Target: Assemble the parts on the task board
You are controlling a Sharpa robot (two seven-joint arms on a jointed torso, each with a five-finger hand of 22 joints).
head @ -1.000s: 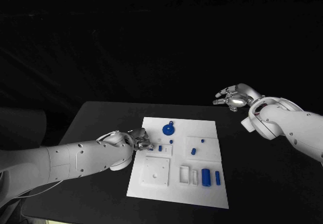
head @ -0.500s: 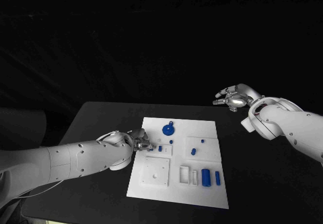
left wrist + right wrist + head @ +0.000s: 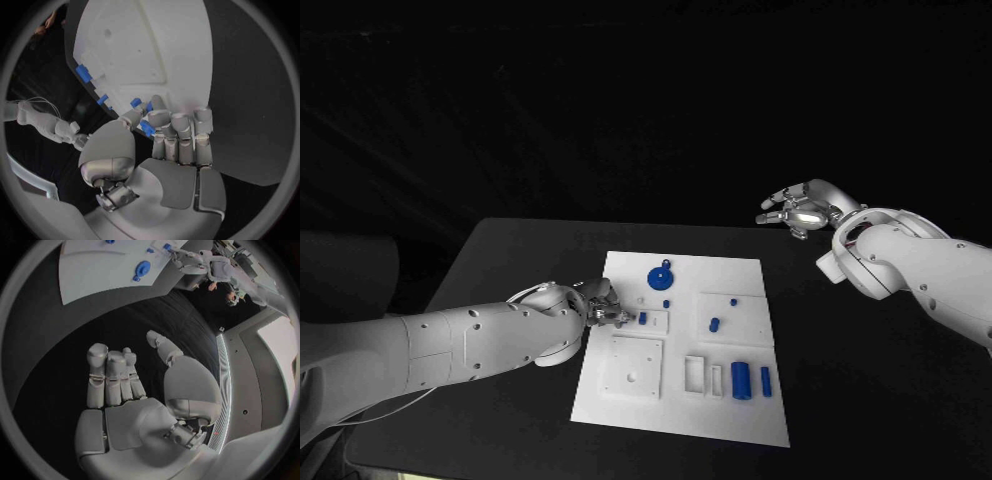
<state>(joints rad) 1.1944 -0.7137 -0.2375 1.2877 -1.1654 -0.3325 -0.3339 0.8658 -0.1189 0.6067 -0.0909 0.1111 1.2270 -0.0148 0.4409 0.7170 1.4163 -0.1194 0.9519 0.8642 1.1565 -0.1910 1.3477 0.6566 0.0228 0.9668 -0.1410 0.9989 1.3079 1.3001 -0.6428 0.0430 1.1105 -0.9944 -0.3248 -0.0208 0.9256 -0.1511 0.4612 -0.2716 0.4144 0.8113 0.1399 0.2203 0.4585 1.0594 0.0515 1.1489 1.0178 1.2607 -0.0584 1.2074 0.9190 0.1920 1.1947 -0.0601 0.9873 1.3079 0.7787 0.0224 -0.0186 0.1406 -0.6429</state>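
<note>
Left hand (image 3: 599, 303) is down at the task board (image 3: 733, 415), at its left edge and just beside the small square fixture with the blue pin (image 3: 643, 318). From the left wrist camera, the fingers (image 3: 178, 131) are curled in and a small blue part (image 3: 147, 128) sits pinched between thumb and fingertips, right over the board's rim. So that hand is grasping a piece, not resting.

Right hand (image 3: 800, 211) hangs well apart from the board, up beyond its far right corner, fingers released and spread, holding nothing. The right wrist camera shows that open palm (image 3: 125, 405) over bare dark surface (image 3: 516, 250).

On the board: the blue round piece (image 3: 661, 274) lies toward the far side from the left hand, a short blue peg (image 3: 714, 323) sits in the middle, and two blue cylinders lie beside the near right slots.

The risk, as I judge it: the pinch is small and the part is mostly hidden by the fingers, so a slight tilt on the way down could jam it against the fixture's edge or let it slip out and roll off the board.

Compared with a second ago, the left hand has crept a touch nearer the pin fixture; the right hand and the loose parts have not moved.
</note>
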